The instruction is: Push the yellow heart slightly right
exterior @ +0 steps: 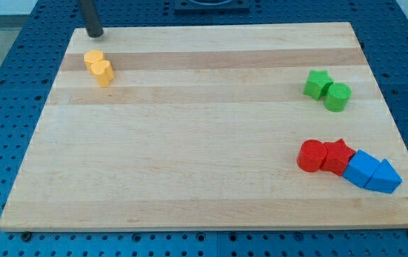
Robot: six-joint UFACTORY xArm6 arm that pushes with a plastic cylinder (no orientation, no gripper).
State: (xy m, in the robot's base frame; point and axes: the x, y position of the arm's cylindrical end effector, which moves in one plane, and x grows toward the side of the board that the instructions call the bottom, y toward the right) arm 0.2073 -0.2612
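Two yellow blocks touch each other near the board's top left corner: an upper one and a lower one; which of them is the heart I cannot tell. My tip rests at the board's top edge, just above the upper yellow block and apart from it by a small gap.
A green star and a green cylinder touch at the right. A red cylinder, a red star, a blue cube and a blue triangle form a row at the bottom right. The wooden board lies on a blue pegboard.
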